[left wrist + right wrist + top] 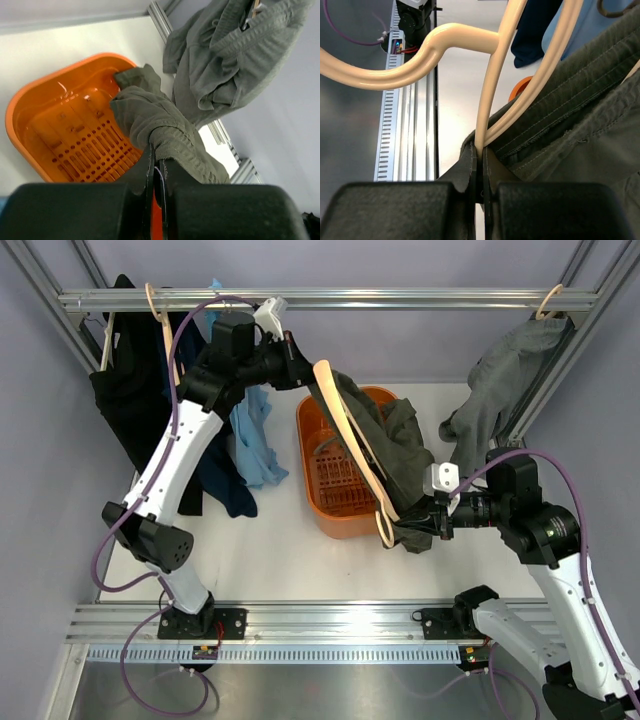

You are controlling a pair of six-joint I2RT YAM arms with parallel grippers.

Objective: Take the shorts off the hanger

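Observation:
The pale wooden hanger (350,440) slants over the orange basket (335,522), with the olive shorts (395,445) draped on it and sagging into the basket. My left gripper (303,368) is at the hanger's far end, shut on a fold of the shorts (155,115) in the left wrist view (159,155). My right gripper (425,522) is at the near end, shut on the hanger's thin arm (492,95) where it meets the shorts (580,115); the gripper shows in the right wrist view (481,152). The hook (445,40) curves left above it.
Dark garments (135,390) and a light blue garment (255,440) hang from the top rail (400,298) at the back left. A grey garment (505,380) hangs at the back right, also in the left wrist view (235,55). An aluminium rail (300,625) runs along the near edge.

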